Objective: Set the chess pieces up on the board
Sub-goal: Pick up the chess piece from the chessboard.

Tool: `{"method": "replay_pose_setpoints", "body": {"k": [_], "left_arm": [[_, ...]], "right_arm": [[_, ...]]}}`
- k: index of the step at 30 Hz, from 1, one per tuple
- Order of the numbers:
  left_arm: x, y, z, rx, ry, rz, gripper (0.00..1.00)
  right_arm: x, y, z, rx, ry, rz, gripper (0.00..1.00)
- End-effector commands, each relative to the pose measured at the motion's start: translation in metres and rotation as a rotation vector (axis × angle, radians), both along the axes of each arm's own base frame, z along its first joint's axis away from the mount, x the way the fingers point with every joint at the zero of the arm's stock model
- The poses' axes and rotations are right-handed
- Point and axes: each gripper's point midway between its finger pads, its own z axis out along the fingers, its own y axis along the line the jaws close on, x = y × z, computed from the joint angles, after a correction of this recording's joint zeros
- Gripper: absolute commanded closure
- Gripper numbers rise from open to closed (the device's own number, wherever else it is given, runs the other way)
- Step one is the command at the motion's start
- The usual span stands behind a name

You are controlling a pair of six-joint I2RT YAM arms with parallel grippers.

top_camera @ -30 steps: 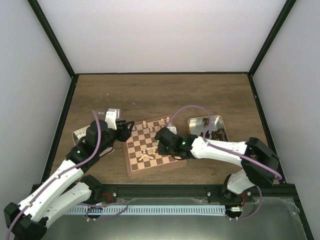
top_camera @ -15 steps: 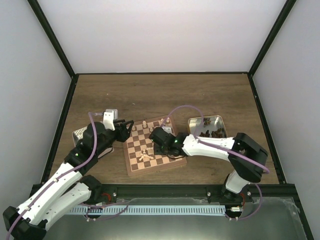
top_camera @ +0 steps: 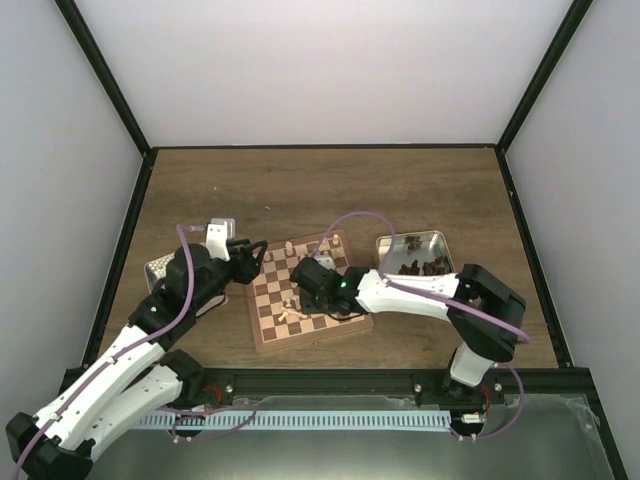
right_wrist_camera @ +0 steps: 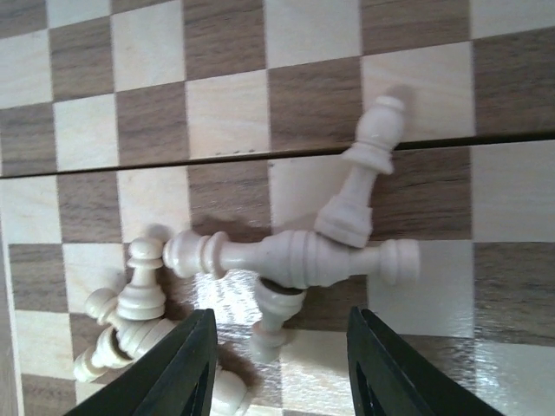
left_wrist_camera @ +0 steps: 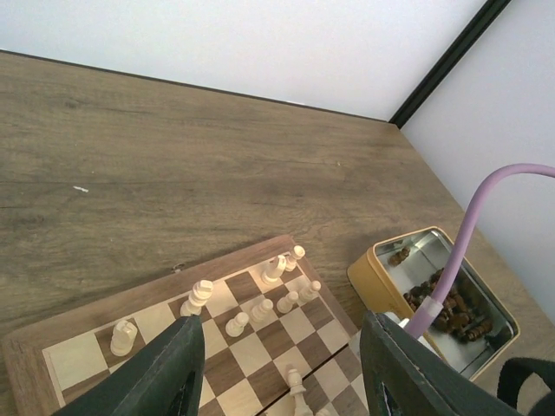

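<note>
Progress: early stage. Board [top_camera: 270,318] sits centre-table, just ahead of both arm bases. Roughly nine cream chess pieces [left_wrist_camera: 263,308] stand upright near its 12 o'clock edge. They are loosely in two rows with uneven spacing, so I'd call that side only part-placed. Heap of fallen cream pieces [right_wrist_camera: 295,256] lies toward the board's 6 o'clock side, several crossed over each other. All of them need lifting and standing. Dark pieces [left_wrist_camera: 451,308] sit in the silver tin [top_camera: 436,245] at 3 o'clock of the board, none visible on the squares. Well under half done, by my estimate.

Right gripper [right_wrist_camera: 279,317] hangs over the heap with its fingers spread, straddling it, nothing pinched. Left gripper [left_wrist_camera: 279,322] hovers at the board's 10 o'clock corner, fingers also spread, empty.

Unclear:
- Second tin [top_camera: 155,268] at 9 o'clock is mostly behind the left arm, contents unknown.
- Right arm covers the board's centre and 3 o'clock side from above.
- Heap runs off the right wrist view at 7 o'clock, so the count is open.
- Piece types are too small to call from above.
- Can't tell whether the lowest fallen piece touches a finger.
</note>
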Motion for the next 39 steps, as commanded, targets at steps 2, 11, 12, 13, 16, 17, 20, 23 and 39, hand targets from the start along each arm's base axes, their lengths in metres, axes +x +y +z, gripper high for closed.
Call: {"method": "replay_pose_setpoints", "body": {"k": [2, 11, 12, 13, 16, 17, 20, 23, 39], "left_arm": [[0.002, 0.003, 0.0, -0.008, -0.003, 0.024, 0.49], [0.003, 0.01, -0.001, -0.003, -0.004, 0.061, 0.48], [0.003, 0.01, -0.001, -0.001, -0.001, 0.064, 0.49], [0.003, 0.01, -0.001, -0.003, -0.001, 0.065, 0.49], [0.003, 0.011, -0.003, -0.003, 0.005, 0.069, 0.48], [0.003, 0.011, -0.002, -0.005, 0.005, 0.07, 0.48], [0.003, 0.012, -0.004, -0.009, 0.013, 0.074, 0.48], [0.002, 0.012, -0.007, -0.017, 0.029, 0.078, 0.48], [-0.017, 0.005, -0.08, -0.104, 0.311, 0.083, 0.47]], "right_arm": [[-0.005, 0.022, 0.015, 0.004, -0.047, 0.089, 0.58], [-0.031, 0.039, 0.022, 0.067, -0.097, 0.398, 0.73], [-0.034, 0.042, 0.023, 0.082, -0.1, 0.425, 0.73], [-0.036, 0.044, 0.024, 0.093, -0.103, 0.448, 0.72], [-0.038, 0.046, 0.02, 0.093, -0.108, 0.486, 0.71], [-0.038, 0.046, 0.018, 0.086, -0.106, 0.493, 0.71], [-0.037, 0.043, 0.008, 0.049, -0.097, 0.497, 0.72], [-0.035, 0.037, -0.002, 0.005, -0.093, 0.489, 0.73], [-0.034, 0.03, -0.032, -0.113, -0.117, 0.549, 0.82]]}}
